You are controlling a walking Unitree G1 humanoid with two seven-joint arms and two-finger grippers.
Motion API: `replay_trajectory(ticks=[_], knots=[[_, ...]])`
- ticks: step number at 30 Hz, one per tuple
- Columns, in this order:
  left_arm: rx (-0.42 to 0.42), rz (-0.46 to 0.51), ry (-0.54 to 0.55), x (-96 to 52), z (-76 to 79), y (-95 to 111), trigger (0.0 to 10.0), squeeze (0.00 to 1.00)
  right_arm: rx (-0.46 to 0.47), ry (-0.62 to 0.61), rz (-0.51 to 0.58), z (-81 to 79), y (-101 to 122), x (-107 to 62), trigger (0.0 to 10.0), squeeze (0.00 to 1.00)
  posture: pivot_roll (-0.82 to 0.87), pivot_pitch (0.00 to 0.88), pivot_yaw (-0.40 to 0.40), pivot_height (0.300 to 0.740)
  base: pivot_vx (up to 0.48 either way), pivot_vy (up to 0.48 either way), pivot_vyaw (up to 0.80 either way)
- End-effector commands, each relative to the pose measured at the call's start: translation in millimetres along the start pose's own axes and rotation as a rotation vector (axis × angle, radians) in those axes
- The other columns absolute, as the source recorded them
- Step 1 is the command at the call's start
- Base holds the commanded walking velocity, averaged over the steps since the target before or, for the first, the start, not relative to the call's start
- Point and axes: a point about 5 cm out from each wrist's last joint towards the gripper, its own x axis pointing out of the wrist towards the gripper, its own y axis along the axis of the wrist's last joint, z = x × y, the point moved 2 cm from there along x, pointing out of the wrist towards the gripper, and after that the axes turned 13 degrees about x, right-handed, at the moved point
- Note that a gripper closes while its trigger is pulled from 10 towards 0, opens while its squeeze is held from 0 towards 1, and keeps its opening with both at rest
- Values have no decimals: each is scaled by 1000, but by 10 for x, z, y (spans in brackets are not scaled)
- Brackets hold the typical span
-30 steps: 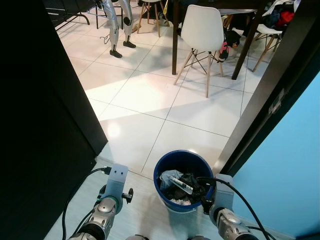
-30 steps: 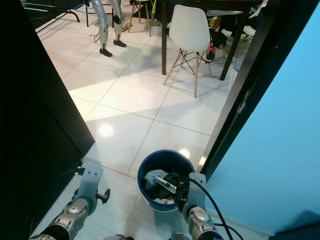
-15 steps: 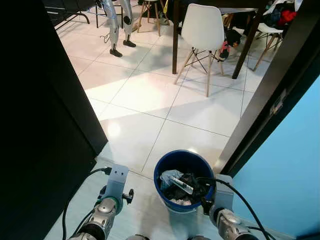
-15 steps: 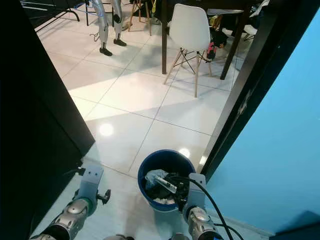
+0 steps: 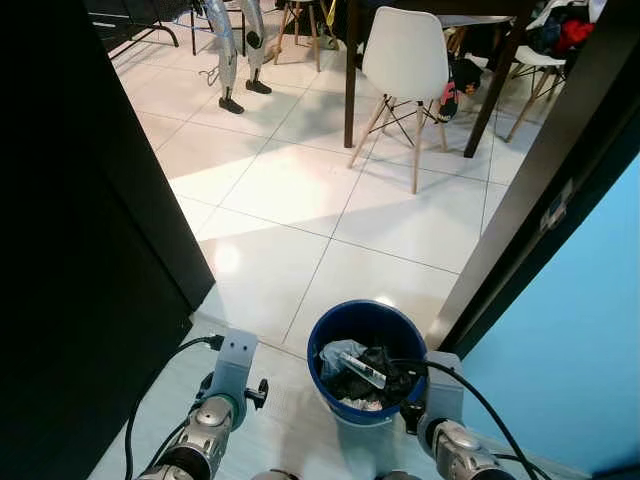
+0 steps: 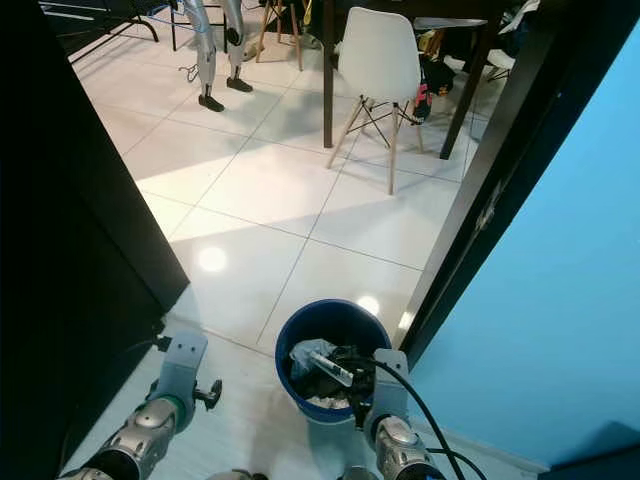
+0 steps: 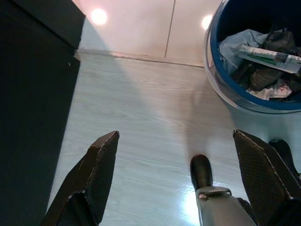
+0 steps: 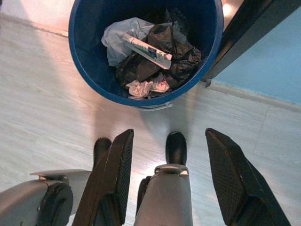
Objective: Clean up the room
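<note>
you are looking down at a round blue plastic bin [image 5: 367, 360] on the pale wood floor [image 7: 141, 122], right at the doorway. it sits at about 6 o'clock in the head view, close in front of the robot's feet. the bin holds a white tube with a green stripe [image 8: 146, 50] lying on top of black crumpled bags [image 8: 155, 61] and a light blue bag [image 8: 117, 40]. what lies under the bags is hidden.

the left gripper [image 7: 176, 179] hangs over the floor at 8 o'clock from the bin, fingers spread wide, holding nothing. the right gripper [image 8: 171, 179] hangs just at 5 o'clock from the bin, fingers also spread apart and empty.

the black wall [image 5: 70, 250] at 9 o'clock is too dark to make out. at 12 o'clock, a white chair with wooden legs [image 5: 405, 70] stands on the white tiles [image 5: 300, 190], and the dark table [image 5: 440, 20] behind it is cut off.
</note>
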Motion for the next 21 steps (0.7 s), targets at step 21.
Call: replay_trajectory(ticks=[21], knots=[[2, -32, -17, -18, 54, -93, 10000, 0, -55, 35, -2, -41, -22, -4, 10000, 0, 90, 46, 92, 740, 0, 0, 0]])
